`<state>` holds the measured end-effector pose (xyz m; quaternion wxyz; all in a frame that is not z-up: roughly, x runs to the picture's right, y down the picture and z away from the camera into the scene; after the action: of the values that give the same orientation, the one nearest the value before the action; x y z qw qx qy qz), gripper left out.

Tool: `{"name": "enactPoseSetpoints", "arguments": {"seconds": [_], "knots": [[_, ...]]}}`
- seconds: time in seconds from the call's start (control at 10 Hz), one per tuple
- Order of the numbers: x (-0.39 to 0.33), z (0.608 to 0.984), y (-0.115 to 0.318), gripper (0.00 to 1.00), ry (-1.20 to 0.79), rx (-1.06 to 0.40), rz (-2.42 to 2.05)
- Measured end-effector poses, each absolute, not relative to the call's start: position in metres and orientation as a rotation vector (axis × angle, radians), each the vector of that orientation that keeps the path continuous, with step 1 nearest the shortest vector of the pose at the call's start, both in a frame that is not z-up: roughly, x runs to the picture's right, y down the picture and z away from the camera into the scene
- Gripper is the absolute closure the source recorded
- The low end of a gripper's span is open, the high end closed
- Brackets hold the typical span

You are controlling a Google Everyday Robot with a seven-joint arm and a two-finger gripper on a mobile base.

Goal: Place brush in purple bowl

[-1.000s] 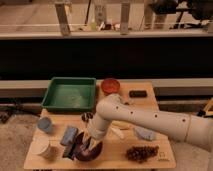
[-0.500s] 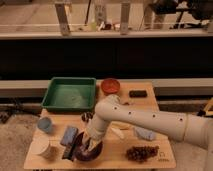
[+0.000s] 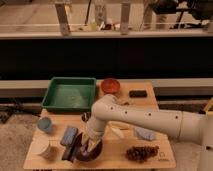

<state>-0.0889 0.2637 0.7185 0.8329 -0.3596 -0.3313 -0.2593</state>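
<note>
The purple bowl [image 3: 94, 152] sits at the table's front, left of centre, dark and glossy. My white arm comes in from the right and bends down over it. The gripper [image 3: 82, 144] hangs towards the bowl's back rim, just above the inside. A dark stubby shape [image 3: 74, 149] shows beside the rim under the gripper. I cannot tell whether it is the brush or part of the gripper. The brush is not otherwise visible.
A green tray [image 3: 69, 95] stands at the back left, with an orange-red bowl [image 3: 110, 86] and a black block [image 3: 138, 93] to its right. A pale blue cup [image 3: 45, 125], a blue-grey pad [image 3: 69, 135] and a white cup [image 3: 47, 149] sit left of the bowl. A dark cluster [image 3: 141, 152] lies front right.
The arm has stayed bent over the purple bowl, and the wrist has shifted only slightly at the back rim.
</note>
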Motion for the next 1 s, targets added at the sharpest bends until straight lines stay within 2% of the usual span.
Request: {"name": "enactPoseSetpoints", "arguments": {"seconds": [0.1, 1.0], "knots": [[-0.088, 0.720, 0.265, 0.20, -0.699, -0.767, -0.548], [-0.085, 0.715, 0.252, 0.20, -0.704, -0.742, -0.522]]}}
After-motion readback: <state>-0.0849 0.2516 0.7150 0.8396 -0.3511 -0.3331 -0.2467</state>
